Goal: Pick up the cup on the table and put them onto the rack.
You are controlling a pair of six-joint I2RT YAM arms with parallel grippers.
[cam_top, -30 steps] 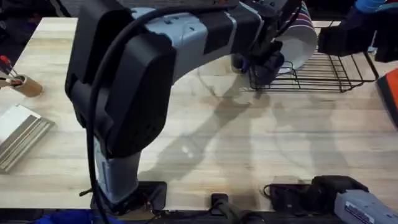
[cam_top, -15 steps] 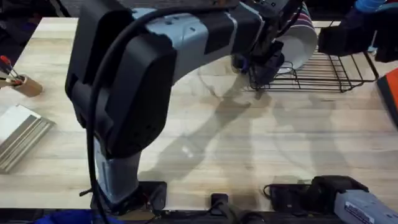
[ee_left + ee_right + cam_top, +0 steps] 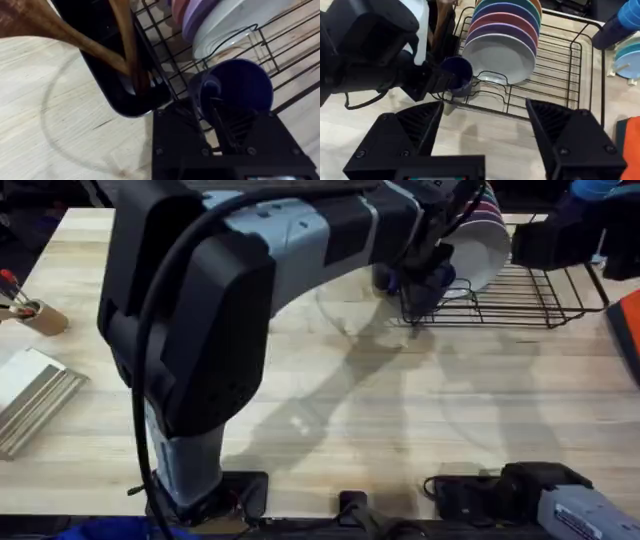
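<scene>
Mouth up, cup (image 3: 240,90), over rack (image 3: 280,55)

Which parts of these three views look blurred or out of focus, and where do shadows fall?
Overhead: the left arm rises close under the camera, large, dark and soft-edged; arm shadows stripe the table in front of the rack. Left wrist: the wooden utensils are blurred, while the cup in the left pincer is sharper. Right wrist: the near fingers look soft and the plates clearer.

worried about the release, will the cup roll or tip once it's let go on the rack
The cup is plain, round and tapered, held tilted by the left gripper over the rack, so it may roll. It looks like light plastic, easily knocked over on wires.
</scene>
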